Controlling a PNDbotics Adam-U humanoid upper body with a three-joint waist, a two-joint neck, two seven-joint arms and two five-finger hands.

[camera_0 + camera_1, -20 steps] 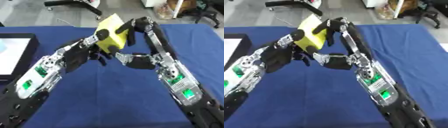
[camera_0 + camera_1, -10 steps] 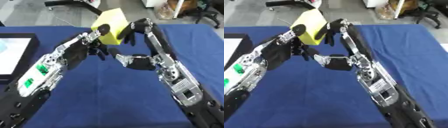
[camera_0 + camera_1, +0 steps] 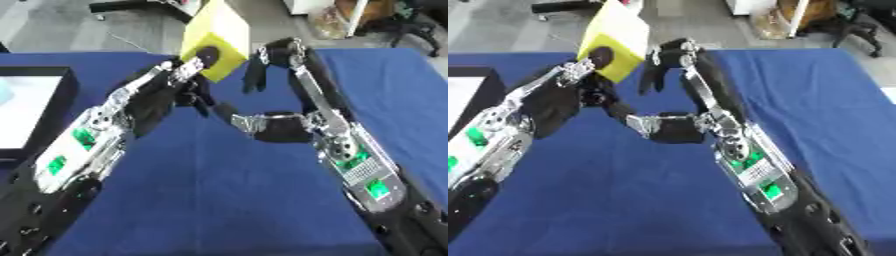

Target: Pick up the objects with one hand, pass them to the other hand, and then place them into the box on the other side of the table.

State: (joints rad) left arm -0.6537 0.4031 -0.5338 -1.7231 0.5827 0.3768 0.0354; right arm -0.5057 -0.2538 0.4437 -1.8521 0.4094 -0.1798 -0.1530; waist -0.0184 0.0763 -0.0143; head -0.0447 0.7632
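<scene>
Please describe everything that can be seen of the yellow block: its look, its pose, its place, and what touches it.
The yellow block is a box-shaped piece with flat faces and a matte, sponge-like look, lighter on top and darker yellow on its shaded side. It is held tilted in the air above the far edge of the blue table. The left hand grips it from below, a dark fingertip pressed on its front face. The right hand hangs just beside it, fingers pointing down, apart from it.

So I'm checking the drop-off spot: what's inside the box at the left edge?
The box has a black rim and a white floor, with a pale blue thing at the picture's edge. The rest is cut off, so other contents can't be seen.
</scene>
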